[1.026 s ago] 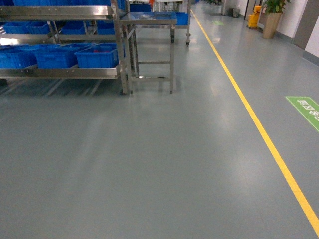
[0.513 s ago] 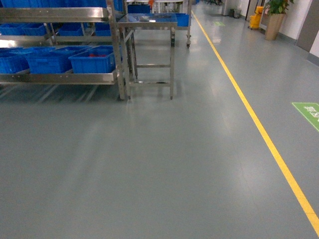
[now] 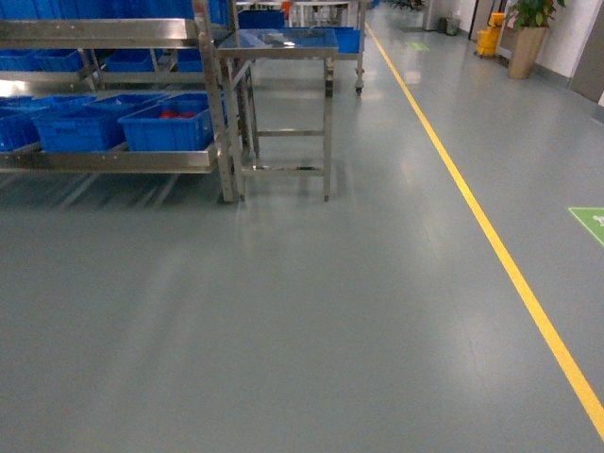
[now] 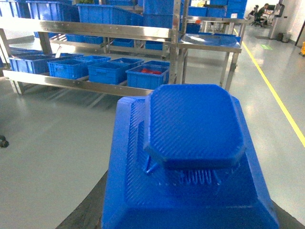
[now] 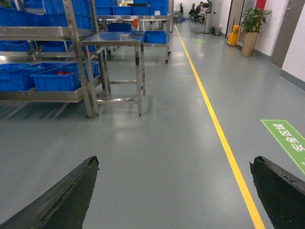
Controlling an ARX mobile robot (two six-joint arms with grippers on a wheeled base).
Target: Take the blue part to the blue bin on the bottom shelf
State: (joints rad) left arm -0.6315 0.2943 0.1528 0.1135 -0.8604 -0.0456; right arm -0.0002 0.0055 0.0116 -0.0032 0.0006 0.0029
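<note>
The blue part (image 4: 190, 143), a ribbed printed block with an octagonal raised top, fills the lower left wrist view. My left gripper (image 4: 186, 210) is shut on it; only dark finger edges show at its sides. The bottom shelf (image 3: 113, 159) is the lowest steel rail of the rack at upper left, some way ahead across the floor. Blue bins (image 3: 170, 127) stand in a row on it, also seen as bins (image 4: 147, 76) and a bin (image 5: 57, 78); the end one holds something red. My right gripper (image 5: 174, 164) is open over bare floor. Neither gripper shows in the head view.
A steel table (image 3: 278, 42) stands right beside the rack's end post. A yellow floor line (image 3: 500, 255) runs along the right, with a green floor mark (image 3: 593, 222) beyond it. A potted plant (image 3: 528, 38) and yellow mop bucket (image 3: 488, 40) stand far back.
In the head view the rack and table have slid lower and look nearer, and the green mark has shifted right and down: the base has rolled toward the rack.
</note>
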